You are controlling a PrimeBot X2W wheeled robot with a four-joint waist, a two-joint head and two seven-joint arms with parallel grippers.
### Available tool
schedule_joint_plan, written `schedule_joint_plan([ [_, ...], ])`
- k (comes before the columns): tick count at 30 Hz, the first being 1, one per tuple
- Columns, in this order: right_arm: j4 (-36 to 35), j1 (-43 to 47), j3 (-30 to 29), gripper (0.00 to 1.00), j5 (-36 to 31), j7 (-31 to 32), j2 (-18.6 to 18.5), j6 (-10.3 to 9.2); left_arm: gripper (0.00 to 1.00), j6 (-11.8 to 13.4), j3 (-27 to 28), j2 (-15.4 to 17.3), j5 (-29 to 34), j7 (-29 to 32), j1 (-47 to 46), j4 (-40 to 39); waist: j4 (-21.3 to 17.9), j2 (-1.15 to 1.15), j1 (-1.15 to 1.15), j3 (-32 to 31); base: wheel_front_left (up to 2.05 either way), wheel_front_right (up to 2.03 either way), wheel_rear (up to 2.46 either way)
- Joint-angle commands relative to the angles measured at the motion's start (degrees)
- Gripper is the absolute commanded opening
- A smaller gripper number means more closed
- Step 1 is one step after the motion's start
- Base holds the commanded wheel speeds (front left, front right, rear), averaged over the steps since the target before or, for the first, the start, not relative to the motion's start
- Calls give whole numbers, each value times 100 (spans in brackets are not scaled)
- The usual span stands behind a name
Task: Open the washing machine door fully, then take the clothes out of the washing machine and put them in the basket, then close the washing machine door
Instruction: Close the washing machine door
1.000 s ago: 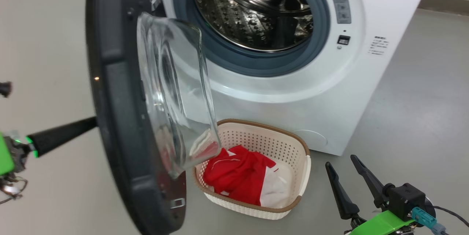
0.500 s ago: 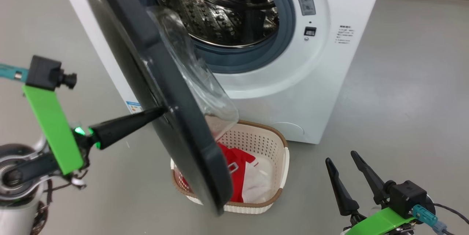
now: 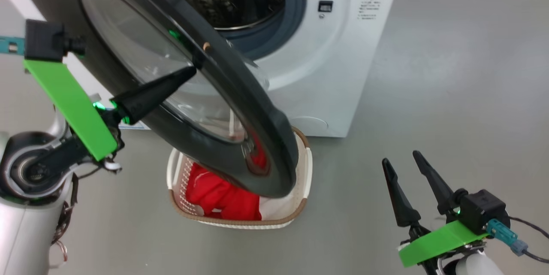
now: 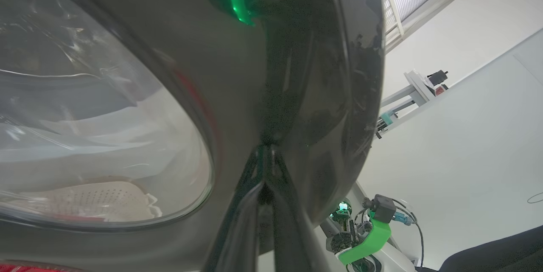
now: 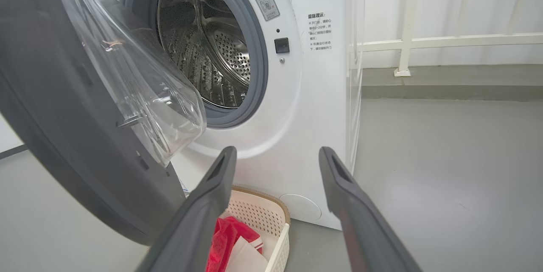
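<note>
The washing machine had an empty-looking drum. Its door hung half shut over the basket holding the clothes. The left gripper, fingers together, pressed the door's black rim; a steady, square push would latch it best. The right gripper stood spread and idle. The Chinese label was unreadably small.

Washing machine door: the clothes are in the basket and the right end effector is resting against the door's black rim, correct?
No: the left end effector, shut, is against the rim of the washing machine door, per the head view. The clothes are in the basket.
</note>
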Motion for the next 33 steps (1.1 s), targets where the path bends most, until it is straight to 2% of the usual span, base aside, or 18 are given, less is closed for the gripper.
schedule_joint_plan([
  [1,-175,-261,118,100,-23,-37,10,36,0,-40,160,253,29,-176,-357,-73,-289,0,0,288,0,0,0],
  [13,-254,-611,144,100,71,-37,51,36,0,-40,-241,486,29,-1062,-1067,288,-856,0,0,787,0,0,0],
  [22,-325,-733,176,100,250,-37,53,36,0,-40,-363,964,98,-1960,-1565,856,-1316,0,0,1026,0,0,0],
  [26,-338,-728,148,100,278,-37,54,36,0,-40,-445,1088,25,-2290,-1725,1088,-1399,0,0,1039,0,0,0],
  [33,-319,-687,115,100,245,-37,54,36,0,-40,-762,1201,-243,-2431,-1682,1191,-1359,0,0,935,0,0,0],
])
